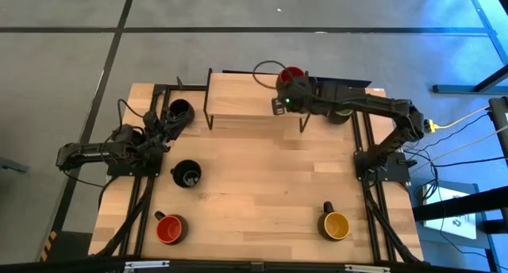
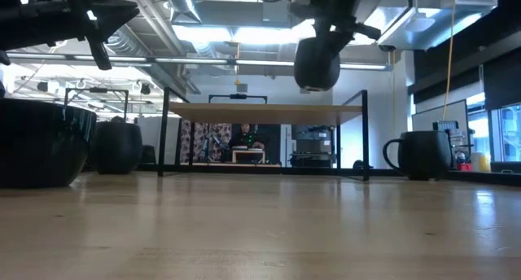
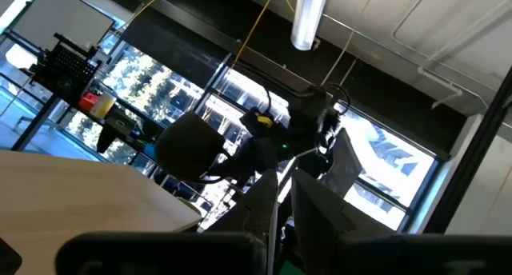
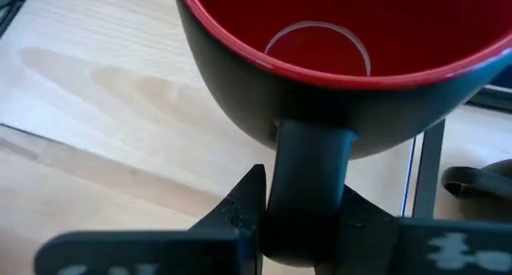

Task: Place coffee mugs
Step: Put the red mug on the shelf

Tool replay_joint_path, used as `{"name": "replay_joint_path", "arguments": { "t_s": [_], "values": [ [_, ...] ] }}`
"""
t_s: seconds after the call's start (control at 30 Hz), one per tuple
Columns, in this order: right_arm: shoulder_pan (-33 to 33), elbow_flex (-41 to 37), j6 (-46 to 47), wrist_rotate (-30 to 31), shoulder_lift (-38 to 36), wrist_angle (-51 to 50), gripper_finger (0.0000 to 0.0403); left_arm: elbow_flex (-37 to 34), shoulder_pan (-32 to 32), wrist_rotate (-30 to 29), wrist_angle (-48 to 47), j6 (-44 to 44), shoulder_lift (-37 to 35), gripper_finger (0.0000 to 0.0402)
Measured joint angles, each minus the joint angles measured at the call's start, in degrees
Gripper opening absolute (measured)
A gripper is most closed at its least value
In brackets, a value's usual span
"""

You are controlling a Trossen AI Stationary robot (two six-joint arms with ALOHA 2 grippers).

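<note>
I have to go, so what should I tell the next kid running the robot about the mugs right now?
Right end effector: shut on the handle of a red mug, held in the air over the back right corner of the raised shelf.
Left end effector: shut on nothing, in the air.
On the table: a black mug at the back left, another black mug, a second red mug, a yellow mug. A further mug shows under the right arm; I cannot tell its colour.
Done: no mug stands on the shelf yet.
Left: likely set down the held mug, then place the rest.
</note>
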Motion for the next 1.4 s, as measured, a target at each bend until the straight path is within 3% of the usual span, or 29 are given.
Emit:
{"name": "replay_joint_path", "arguments": {
  "t_s": [0.67, 0.9, 1.4],
  "values": [
    [-14.75, 0.07, -5.78, -11.40, 2.86, 0.98, 0.0047, 0.00, 0.01, -2.49, -1.18, -0.07, 0.01, 0.0032],
    [-16.65, 0.07, -6.02, -13.59, 2.86, 1.14, 0.0047, 0.00, 0.00, -2.51, -1.20, -0.07, 0.02, 0.0032],
    [-16.56, 0.09, -5.94, -12.36, 4.18, 0.12, 0.0052, 0.00, 0.00, -2.60, -1.22, -0.07, 0.02, 0.0032]
  ]
}}
